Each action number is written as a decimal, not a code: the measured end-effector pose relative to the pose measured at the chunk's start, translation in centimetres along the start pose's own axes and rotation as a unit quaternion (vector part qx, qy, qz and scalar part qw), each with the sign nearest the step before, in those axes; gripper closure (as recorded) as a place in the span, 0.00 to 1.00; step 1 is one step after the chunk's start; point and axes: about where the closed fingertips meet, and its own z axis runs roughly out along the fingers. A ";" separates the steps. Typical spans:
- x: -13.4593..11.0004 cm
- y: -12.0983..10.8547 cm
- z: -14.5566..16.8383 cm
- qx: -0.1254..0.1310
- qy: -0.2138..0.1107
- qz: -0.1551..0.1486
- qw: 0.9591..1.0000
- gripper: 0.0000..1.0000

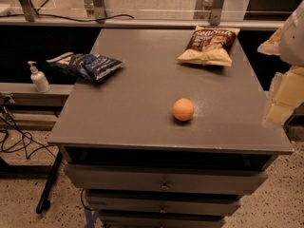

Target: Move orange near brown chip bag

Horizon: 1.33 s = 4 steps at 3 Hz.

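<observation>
The orange (183,109) sits on the grey cabinet top (137,99), right of the middle and toward the front. The brown chip bag (209,44) lies flat at the back right of the top, dark brown end away from me. My gripper (284,96) is at the right edge of the view, beside the cabinet's right side, well right of the orange and apart from it. It holds nothing that I can see.
A blue and white chip bag (85,64) lies on the top's left edge. A white pump bottle (39,78) stands on a lower ledge to the left. Cables (19,141) trail on the floor at left. Drawers (164,182) are below the top.
</observation>
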 end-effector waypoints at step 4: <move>-1.9 0.8 4.0 -0.009 -0.120 0.041 0.992 0.00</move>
